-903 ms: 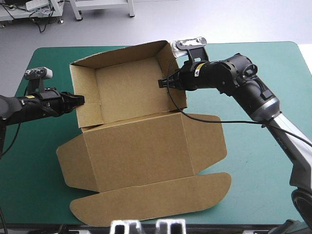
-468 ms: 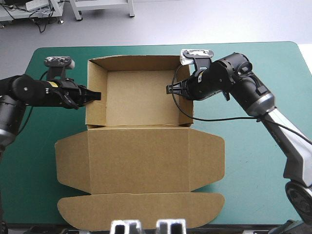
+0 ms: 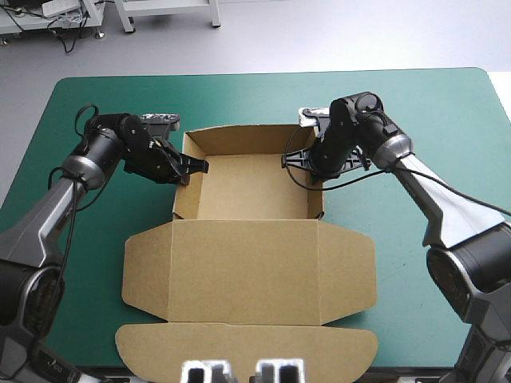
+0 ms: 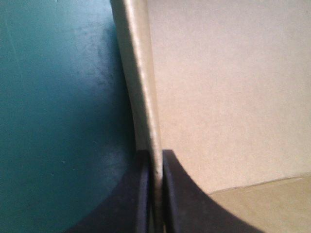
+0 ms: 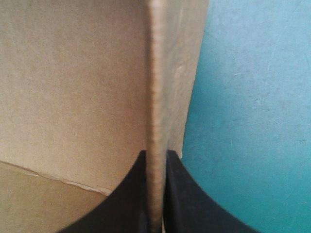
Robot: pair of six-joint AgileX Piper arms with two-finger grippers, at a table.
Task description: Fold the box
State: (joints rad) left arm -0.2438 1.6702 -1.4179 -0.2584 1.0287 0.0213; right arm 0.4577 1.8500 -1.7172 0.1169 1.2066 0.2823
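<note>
Brown board, one item: the box, an open tray with its lid flat on the teal-green cover, held between my claws. Item: my left claw, clamped on the left wall. Item: my right claw, clamped on the right wall. Step, by my judgement: lowering the box onto the table. Next calls for a gentle release, leaving both walls upright.

brown box on teal-green table

Both arms bent inward, L hand & R hand facing, each pinched tight.
</note>
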